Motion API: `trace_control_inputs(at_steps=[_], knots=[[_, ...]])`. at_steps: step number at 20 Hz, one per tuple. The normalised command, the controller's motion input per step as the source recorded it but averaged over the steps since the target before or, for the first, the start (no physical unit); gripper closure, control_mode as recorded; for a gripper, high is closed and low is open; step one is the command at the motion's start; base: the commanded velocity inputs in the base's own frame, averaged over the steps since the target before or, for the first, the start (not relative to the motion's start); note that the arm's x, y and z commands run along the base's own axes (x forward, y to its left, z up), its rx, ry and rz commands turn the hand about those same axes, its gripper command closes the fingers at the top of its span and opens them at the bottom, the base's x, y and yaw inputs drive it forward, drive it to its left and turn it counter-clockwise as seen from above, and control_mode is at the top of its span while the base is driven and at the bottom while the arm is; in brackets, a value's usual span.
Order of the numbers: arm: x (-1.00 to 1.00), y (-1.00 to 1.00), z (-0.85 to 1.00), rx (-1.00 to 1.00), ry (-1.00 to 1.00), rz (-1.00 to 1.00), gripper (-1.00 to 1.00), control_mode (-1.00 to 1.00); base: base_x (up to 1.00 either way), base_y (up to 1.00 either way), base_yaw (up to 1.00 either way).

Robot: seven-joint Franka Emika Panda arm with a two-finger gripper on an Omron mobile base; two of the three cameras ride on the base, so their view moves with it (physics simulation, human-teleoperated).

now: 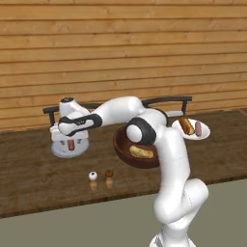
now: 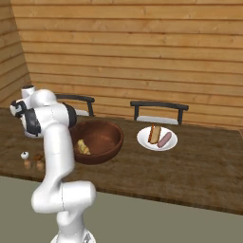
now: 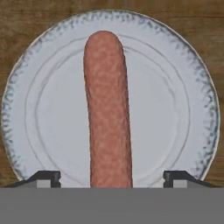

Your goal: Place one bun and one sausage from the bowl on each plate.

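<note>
My gripper (image 1: 71, 141) hangs over the left plate (image 1: 59, 150), looking straight down. Its fingertips (image 3: 47, 176) stand wide apart, clear of both sides of a pinkish sausage (image 3: 107, 109) that lies across the middle of this plate (image 3: 179, 109). The gripper is open. To the right, the dark wooden bowl (image 1: 124, 155) holds a yellowish bun (image 1: 141, 152). A second plate (image 1: 205, 131) further right carries an orange bun (image 1: 185, 125) and a sausage (image 1: 198, 128). The right base view shows the bowl (image 2: 108, 137), its bun (image 2: 84, 147) and the right plate (image 2: 143, 139).
Two small shakers (image 1: 93, 179) (image 1: 109, 178) stand on the wooden counter in front of the bowl. Two dark chair backs (image 1: 166, 100) (image 2: 159, 105) rise behind the counter's far edge, before a wooden plank wall. My own arm arches over the bowl.
</note>
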Motion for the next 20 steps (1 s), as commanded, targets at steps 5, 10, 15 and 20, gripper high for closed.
trace_control_inputs(at_steps=[5, 10, 15, 20], knots=[[-0.51, -0.7, 0.58, 0.0, -0.01, -0.03, -1.0, -1.0, 0.0, 0.0, 0.0], [-0.86, -0.91, 0.55, 0.0, -0.01, 0.0, -1.0, -1.0, 0.0, 0.0, 0.0], [-0.68, -1.0, 0.49, 0.0, 0.02, -0.01, -1.0, -1.0, 0.0, 0.0, 0.0], [-0.47, -0.97, 0.37, 0.0, 0.09, -0.01, -1.0, -1.0, 0.0, 0.0, 0.0]])
